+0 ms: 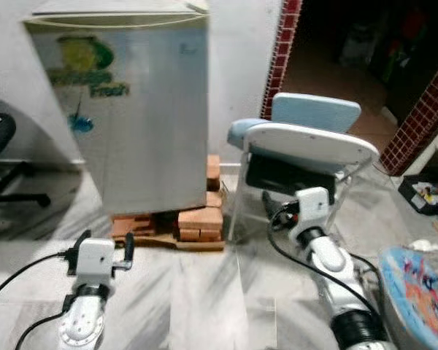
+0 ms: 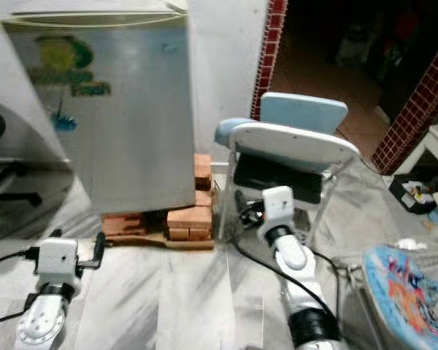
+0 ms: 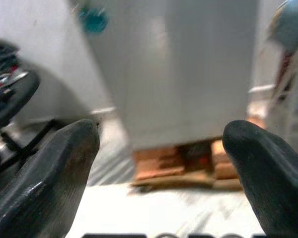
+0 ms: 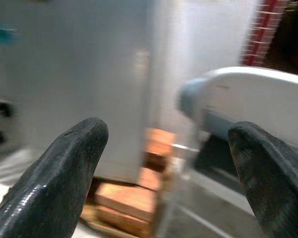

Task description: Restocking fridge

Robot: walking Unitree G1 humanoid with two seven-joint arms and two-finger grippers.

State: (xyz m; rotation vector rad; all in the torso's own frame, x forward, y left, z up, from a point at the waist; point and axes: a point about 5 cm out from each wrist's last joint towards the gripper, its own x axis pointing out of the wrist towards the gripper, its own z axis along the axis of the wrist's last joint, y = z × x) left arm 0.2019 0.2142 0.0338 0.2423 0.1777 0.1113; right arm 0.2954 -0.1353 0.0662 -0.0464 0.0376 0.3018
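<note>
In front of me: the fridge stands against the white wall, door shut, raised on a stack of bricks and a flat board.
Step in hand: I judge this the approach; nothing is held yet and the door is unopened, so restocking has hardly begun.
My left gripper: low at my left, aimed at the fridge's lower front, fingers spread wide and empty.
My right gripper: low at my right, just beside the chairs, fingers wide apart, holding nothing.
Next move: it calls, I think, for closing in on the fridge and getting a finger behind the door's edge; I cannot make out a handle, so the side to pull from is unsure.
Goods to stock: I cannot tell which things here are meant for the fridge.
Surface: pale, streaked marble-like floor, blurred.
Room: two stacked plastic chairs, pale blue and white, to the fridge's right; a red brick pillar edging a dark doorway; a black office chair at far left; a patterned blue thing at lower right.
Risk: the fridge may rock on its bricks if the door is tugged hard.
</note>
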